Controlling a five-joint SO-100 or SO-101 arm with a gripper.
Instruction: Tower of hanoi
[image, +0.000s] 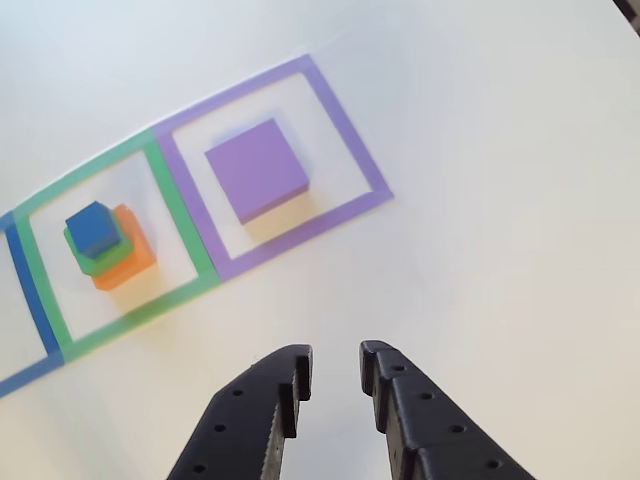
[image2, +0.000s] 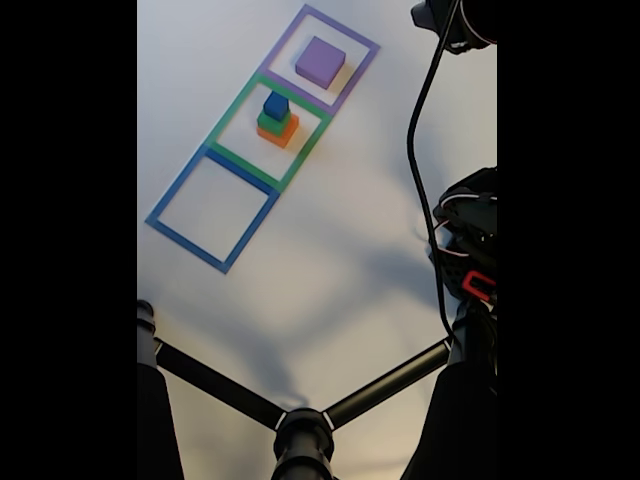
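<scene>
Foam blocks: four in all, each a different size.
Purple blocks: one, a flat purple square slab (image: 257, 167) (image2: 320, 61).
Orange blocks: one orange block (image: 127, 262) (image2: 279, 133).
Green blocks: one green cube (image: 99, 257) (image2: 272, 124).
Blue blocks: one blue cube (image: 93, 229) (image2: 276, 105), the smallest.
Piles of blocks: one, made of three blocks.
Blocks sitting alone: one.
Tape squares on the table: three.
Purple tape squares: one purple tape square (image: 345, 130) (image2: 345, 29).
Green tape squares: one green tape square (image: 183, 215) (image2: 236, 103).
Blue tape squares: one blue tape square (image: 30, 292) (image2: 180, 187).
Tape squares with nothing inside: one in the fixed view.
Robot grippers: one gripper (image: 333, 383), with two black fingers.
</scene>
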